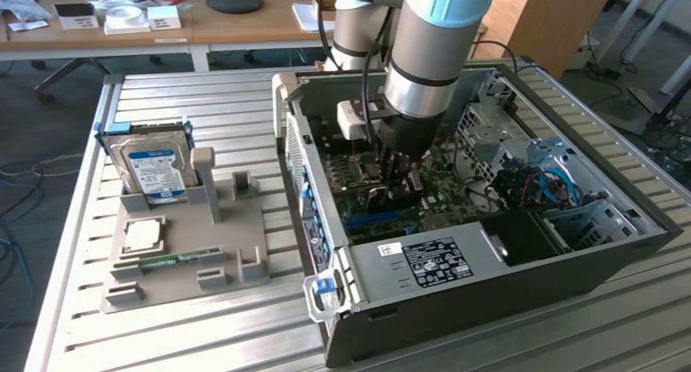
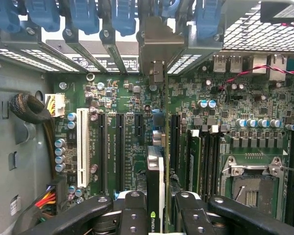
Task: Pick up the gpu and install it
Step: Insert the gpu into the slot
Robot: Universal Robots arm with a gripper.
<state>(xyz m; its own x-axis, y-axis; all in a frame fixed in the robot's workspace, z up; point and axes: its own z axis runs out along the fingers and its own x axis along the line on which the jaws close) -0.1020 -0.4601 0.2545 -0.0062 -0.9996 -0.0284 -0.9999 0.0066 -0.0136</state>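
The gpu (image 2: 156, 171) shows edge-on in the wrist view as a thin dark card with a green logo. It stands upright over the green motherboard (image 2: 122, 98), between two long black slots. Its silver bracket (image 2: 155, 46) reaches the case's rear slot openings. My gripper (image 2: 159, 215) is shut on the card, one black finger (image 2: 132, 215) on each side. In the exterior view my gripper (image 1: 397, 176) hangs straight down inside the open computer case (image 1: 432, 263), low over the board, with the dark gpu (image 1: 400, 196) under it.
Blue slot latches (image 2: 83, 14) line the case's rear wall. A white slot (image 2: 82, 147) and a cable bundle (image 2: 32, 110) lie beside the card. Outside the case, a grey fixture (image 1: 205, 226) holds a blue-labelled hard drive (image 1: 151, 166), a processor chip (image 1: 142, 234) and a memory stick (image 1: 173, 260).
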